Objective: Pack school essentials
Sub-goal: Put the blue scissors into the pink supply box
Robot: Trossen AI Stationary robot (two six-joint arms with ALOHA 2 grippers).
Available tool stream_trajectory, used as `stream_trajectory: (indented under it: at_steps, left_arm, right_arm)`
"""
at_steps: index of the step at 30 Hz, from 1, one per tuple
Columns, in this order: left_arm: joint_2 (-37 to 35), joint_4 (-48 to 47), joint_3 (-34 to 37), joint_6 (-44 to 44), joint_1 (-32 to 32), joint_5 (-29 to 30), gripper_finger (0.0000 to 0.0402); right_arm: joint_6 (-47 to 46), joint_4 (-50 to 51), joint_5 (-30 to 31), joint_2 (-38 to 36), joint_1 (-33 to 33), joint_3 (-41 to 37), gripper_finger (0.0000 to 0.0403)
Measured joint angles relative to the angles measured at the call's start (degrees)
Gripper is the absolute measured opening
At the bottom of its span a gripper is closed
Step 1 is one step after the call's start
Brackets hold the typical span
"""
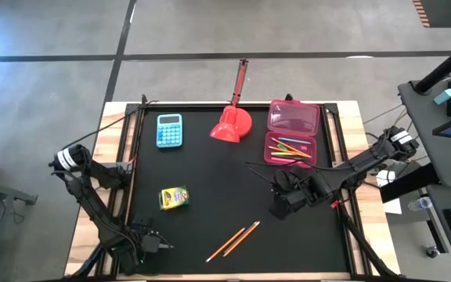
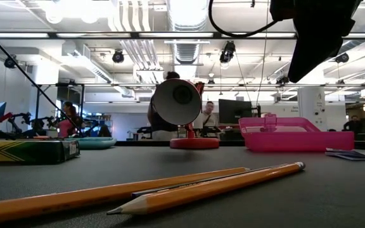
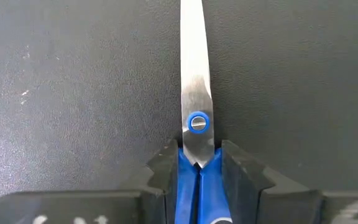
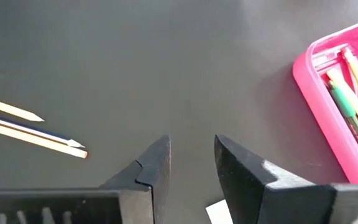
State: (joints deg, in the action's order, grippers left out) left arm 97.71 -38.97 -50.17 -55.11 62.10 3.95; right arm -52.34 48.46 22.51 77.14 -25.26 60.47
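A: Scissors (image 3: 196, 118), the blue-handled ones, are sitting between the left gripper's (image 1: 156, 246) fingers at the near left corner of the black mat (image 1: 202, 168). The fingers are pinching the handles.

B: Three pencils (image 1: 233, 240) are lying just past it, alone.

A: The right gripper (image 1: 282, 205) is hanging farther in, slightly spread, holding nothing.

B: The pink case (image 1: 290, 131) is lying open at the back, pencils resting inside.

Two black jointed arms (image 1: 100, 204), white wrist bands, thin black cables, angular dark fingers (image 4: 151, 168).
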Motion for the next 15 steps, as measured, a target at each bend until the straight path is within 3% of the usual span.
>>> stream_trajectory:
  at_steps: [6,15]
  left_arm:
    - [-0.9,-0.6,-1.6,0.0,-1.8,0.7,0.0073]
    - [-3.6,-0.1,-3.4,0.7,-5.4,12.2,0.0087]
  right_arm:
    - [0.0,0.0,0.0,0.0,0.0,0.0,0.0112]
    - [0.0,0.0,0.0,0.0,0.0,0.0,0.0110]
